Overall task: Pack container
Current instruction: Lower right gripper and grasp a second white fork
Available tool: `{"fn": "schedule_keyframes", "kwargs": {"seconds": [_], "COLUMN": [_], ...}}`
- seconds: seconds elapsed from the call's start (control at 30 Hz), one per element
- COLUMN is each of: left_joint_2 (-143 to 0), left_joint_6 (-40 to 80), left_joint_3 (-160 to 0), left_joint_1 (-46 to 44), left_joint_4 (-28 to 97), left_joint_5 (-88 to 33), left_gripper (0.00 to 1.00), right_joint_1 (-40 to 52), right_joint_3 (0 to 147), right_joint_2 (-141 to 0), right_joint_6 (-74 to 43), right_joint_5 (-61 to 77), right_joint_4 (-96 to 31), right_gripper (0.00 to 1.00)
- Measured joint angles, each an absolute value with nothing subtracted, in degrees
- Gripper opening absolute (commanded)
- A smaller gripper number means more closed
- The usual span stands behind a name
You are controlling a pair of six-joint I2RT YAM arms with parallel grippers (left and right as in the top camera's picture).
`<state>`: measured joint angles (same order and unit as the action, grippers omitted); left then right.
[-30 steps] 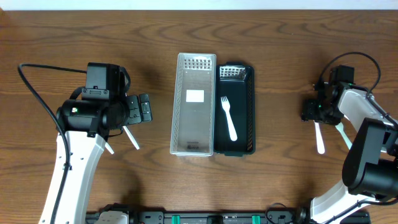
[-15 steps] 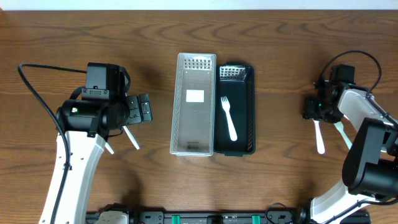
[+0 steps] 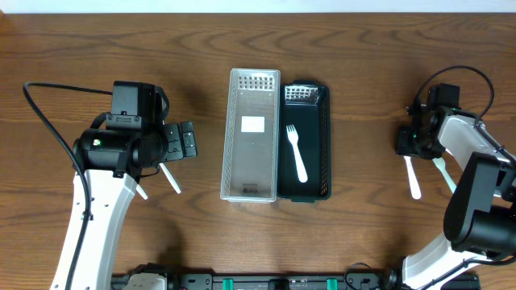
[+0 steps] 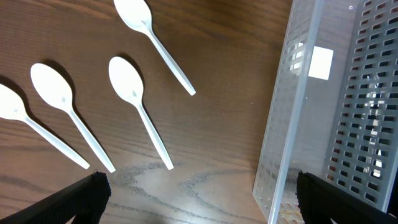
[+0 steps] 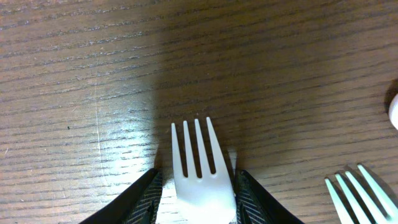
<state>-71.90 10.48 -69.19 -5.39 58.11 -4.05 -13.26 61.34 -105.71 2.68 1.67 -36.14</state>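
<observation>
- Right gripper [image 5: 196,179] straddles the fork [image 5: 202,190] at lower centre; clenched or not, I cannot tell.
- Pinch squarely before lifting off the counter [image 5: 280,74].
- Left gripper [image 4: 205,200] hangs released.

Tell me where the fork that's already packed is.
In the overhead view, the white fork lies inside the black basket, right of the clear basket.

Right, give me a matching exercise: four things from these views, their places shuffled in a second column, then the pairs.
1. clear bin
2. black bin
3. spoons
4. right claw

A. on bare wood by the left arm
B. fingers either side of a fork
C. holds one white fork
D. bears a white label

Pairs: 1-D, 2-C, 3-A, 4-B.
</observation>
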Motion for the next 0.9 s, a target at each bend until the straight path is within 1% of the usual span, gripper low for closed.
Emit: {"fn": "schedule_keyframes", "kwargs": {"seconds": [0.23,0.43,0.5,0.63,0.83,0.9], "left_joint_2": [-71.9,-71.9,-71.9,-71.9,-71.9,-71.9], "left_joint_6": [10.5,10.5,10.5,10.5,10.5,10.5], "left_joint_3": [-69.2,-69.2,-69.2,-69.2,-69.2,-69.2], "left_joint_1": [-5.4,-5.4,-5.4,-5.4,-5.4,-5.4], "left_joint_4": [58.1,58.1,58.1,58.1,58.1,58.1], "left_joint_5": [-4.1,-4.1,-4.1,-4.1,-4.1,-4.1], "left_gripper": [0.98,0.98,0.98,0.98,0.98,0.98], "right_joint_1": [-13.3,-13.3,-13.3,-13.3,-13.3,-13.3], "right_joint_3": [61.3,61.3,61.3,61.3,61.3,61.3], "right_joint_2": [-105.7,-105.7,-105.7,-105.7,-105.7,-105.7], "right_joint_6": [2.8,2.7,2.7,2.7,2.2,1.8], "right_joint_5": [1.7,1.7,1.7,1.7,1.7,1.7], "right_joint_4": [-36.4,-36.4,-36.4,-36.4,-36.2,-36.0], "right_gripper": [0.26,0.24,0.21,0.17,0.02,0.01]}}
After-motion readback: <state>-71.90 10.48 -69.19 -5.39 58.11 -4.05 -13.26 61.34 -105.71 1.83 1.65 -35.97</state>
